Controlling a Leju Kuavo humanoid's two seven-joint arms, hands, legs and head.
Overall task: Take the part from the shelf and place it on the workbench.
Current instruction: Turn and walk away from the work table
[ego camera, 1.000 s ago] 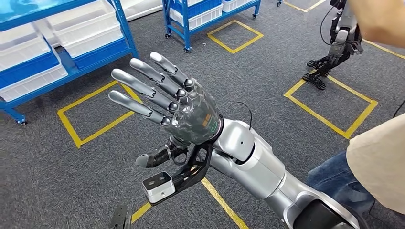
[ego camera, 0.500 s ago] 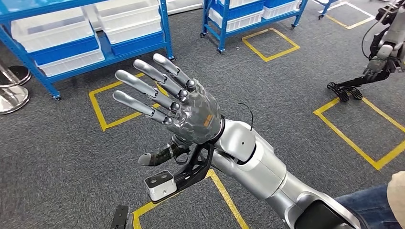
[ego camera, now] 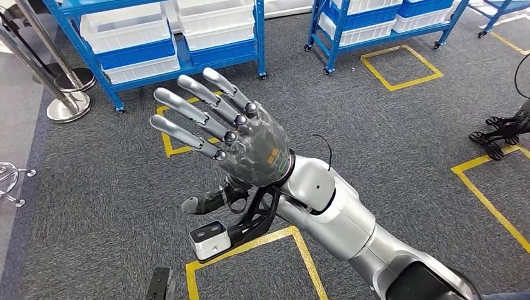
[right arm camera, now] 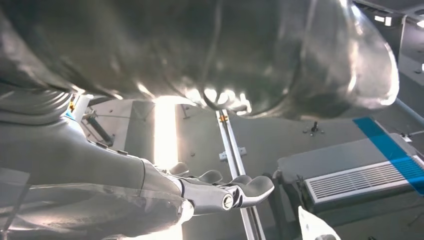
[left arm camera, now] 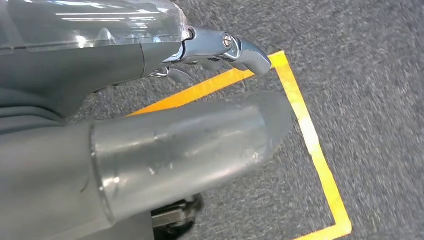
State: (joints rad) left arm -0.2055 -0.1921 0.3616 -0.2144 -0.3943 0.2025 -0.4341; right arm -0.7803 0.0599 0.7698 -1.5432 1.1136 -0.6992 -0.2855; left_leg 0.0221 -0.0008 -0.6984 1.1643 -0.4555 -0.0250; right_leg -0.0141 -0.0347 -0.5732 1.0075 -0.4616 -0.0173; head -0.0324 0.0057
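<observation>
While the robot turns, the whole floor slides through its head view: the yellow floor square (ego camera: 250, 262) under the raised arm sits further across than it did a moment ago, and the blue shelves (ego camera: 162, 37) have swung round toward the middle. The person at the right edge has gone from sight. That is the camera moving, not the furniture, and I judge it means the robot is lining itself up on the shelves to fetch the part.

Nearest me, the right robot hand (ego camera: 240, 140) is held up in front of the body, fingers spread wide and holding nothing. The left robot hand (left arm camera: 165, 150) hangs low over the carpet; its thumb lies straight and it grips nothing that I can see (how its fingers lie I cannot tell).

Beyond the raised arm lies grey carpet, then another taped square just before the shelves. The part itself I cannot pick out; it is presumably in one of the white bins (ego camera: 128, 28) there. A metal stand base (ego camera: 65, 103) sits near the shelf's corner leg, an edge to mind on the approach. A second blue rack (ego camera: 375, 25) stands further off.
</observation>
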